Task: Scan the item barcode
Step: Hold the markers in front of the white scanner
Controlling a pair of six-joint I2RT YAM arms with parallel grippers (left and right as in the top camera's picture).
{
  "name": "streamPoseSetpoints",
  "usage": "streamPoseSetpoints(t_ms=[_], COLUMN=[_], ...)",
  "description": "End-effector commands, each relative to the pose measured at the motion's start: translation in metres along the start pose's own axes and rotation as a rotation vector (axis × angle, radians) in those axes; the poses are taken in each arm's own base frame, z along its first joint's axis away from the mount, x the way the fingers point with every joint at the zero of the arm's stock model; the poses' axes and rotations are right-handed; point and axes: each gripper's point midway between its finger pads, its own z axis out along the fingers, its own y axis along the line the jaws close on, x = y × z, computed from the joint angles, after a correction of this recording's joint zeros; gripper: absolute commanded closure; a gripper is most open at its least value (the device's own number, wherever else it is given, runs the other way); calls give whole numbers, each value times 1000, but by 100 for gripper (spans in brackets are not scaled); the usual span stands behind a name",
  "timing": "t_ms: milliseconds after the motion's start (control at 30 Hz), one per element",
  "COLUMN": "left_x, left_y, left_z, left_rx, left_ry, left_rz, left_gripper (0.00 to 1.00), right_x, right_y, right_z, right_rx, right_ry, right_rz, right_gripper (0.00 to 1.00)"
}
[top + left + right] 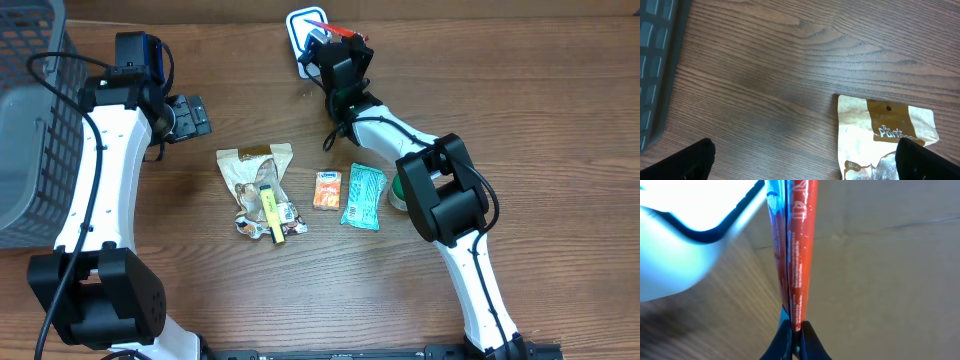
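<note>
My right gripper (336, 50) clamps a flat red plastic packet (801, 245), top centre; left gripper (190, 115), upper left, stands wide apart.

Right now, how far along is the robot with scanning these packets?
Done: nothing is visibly set aside as scanned. In hand: the right gripper is shut on a red packet, held beside the white scanner. Left: the brown pouch, yellow stick, orange packet and teal packet lie on the table, unscanned as far as I can tell. The left gripper hangs open near the brown pouch.
</note>
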Motion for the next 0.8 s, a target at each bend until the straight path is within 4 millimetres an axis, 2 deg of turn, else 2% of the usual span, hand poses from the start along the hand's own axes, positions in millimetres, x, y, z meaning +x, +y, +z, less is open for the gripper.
streamPoseSetpoints(t_ms=[0, 400, 633, 767], left_x=[-6, -6, -6, -6], left_y=[-3, -3, -3, -3], left_z=[-10, -10, -10, -10], left_rx=[6, 6, 6, 6], left_ry=[-31, -31, -31, -31], left_rz=[26, 26, 26, 26], left_gripper=[0, 0, 0, 0], right_x=[1, 15, 4, -6], right_y=[9, 29, 20, 3], right_z=[4, 4, 0, -4], right_rx=[4, -63, -19, 28], right_ry=[12, 61, 41, 18], right_rz=[-30, -149, -112, -56], right_gripper=[97, 97, 97, 97])
